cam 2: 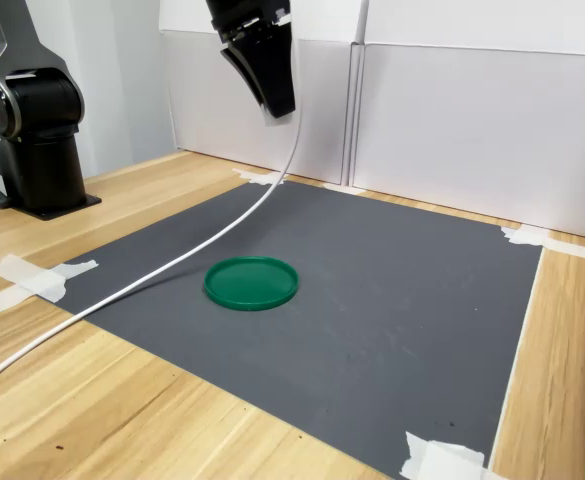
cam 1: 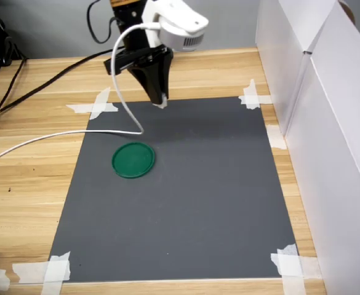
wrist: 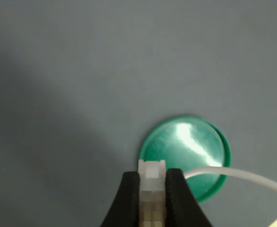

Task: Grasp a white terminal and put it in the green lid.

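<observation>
Though barely visible elsewhere, the wrist view shows the gripper [wrist: 152,189] clamping the white terminal [wrist: 151,182].

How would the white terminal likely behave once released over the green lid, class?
The white terminal, pinched in the end effector, looks tiny and rigid: probably light, apt to bounce. Its blocky shape should resist rolling, and the green lid's low rim may stop it.

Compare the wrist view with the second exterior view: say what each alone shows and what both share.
Only the wrist view shows the white terminal clearly, clamped between the gripper fingers. Only the second exterior view shows the black arm base, the white wall panels, the wooden table and the tape patches. Both show the green lid, empty, the white cable and the grey mat.
</observation>
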Robot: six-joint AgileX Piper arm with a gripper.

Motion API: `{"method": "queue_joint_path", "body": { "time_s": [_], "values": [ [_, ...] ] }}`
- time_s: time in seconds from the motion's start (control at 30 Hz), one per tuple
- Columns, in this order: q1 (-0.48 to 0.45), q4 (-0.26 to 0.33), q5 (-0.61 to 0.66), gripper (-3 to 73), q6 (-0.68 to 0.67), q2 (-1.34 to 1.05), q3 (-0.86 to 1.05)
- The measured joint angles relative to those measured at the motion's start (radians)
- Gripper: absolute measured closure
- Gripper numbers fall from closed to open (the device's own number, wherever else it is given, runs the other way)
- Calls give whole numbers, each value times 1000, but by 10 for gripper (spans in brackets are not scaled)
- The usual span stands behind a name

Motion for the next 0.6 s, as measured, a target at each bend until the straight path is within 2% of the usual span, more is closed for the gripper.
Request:
{"method": "queue_joint_path", "body": {
  "time_s": [0.17, 0.6],
  "values": [
    [-54, -2, -17, 605, -15, 47, 11],
    [-191, -44, -183, 605, -90, 171, 61]
  ]
}}
